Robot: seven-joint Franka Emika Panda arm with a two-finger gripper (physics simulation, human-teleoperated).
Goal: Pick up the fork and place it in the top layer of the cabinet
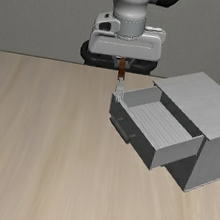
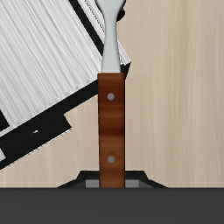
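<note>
One plain tabletop (image 1: 36, 140) of pale wood ran across the whole scene beneath a flat grey wall (image 1: 38, 9), and toward the exterior view's left the boards lay bare. Near the middle, the gripper (image 1: 120, 65) hung from the white arm above the table, its two fingers pressed against opposite sides of the fork (image 1: 119, 80), which was held roughly level with its brown wooden handle between them and its metal end toward the exterior camera. From the wrist view, the gripper (image 2: 110, 182) pinched the end of the handle, while the fork (image 2: 110, 122) reached forward over the edge of the drawer (image 2: 44, 61). Toward the exterior view's right stood the grey cabinet (image 1: 208, 113), its top drawer (image 1: 161, 123) pulled out, a dark handle (image 1: 130, 136) on its front. The fork was just above that drawer's far left corner, not yet inside.
</note>
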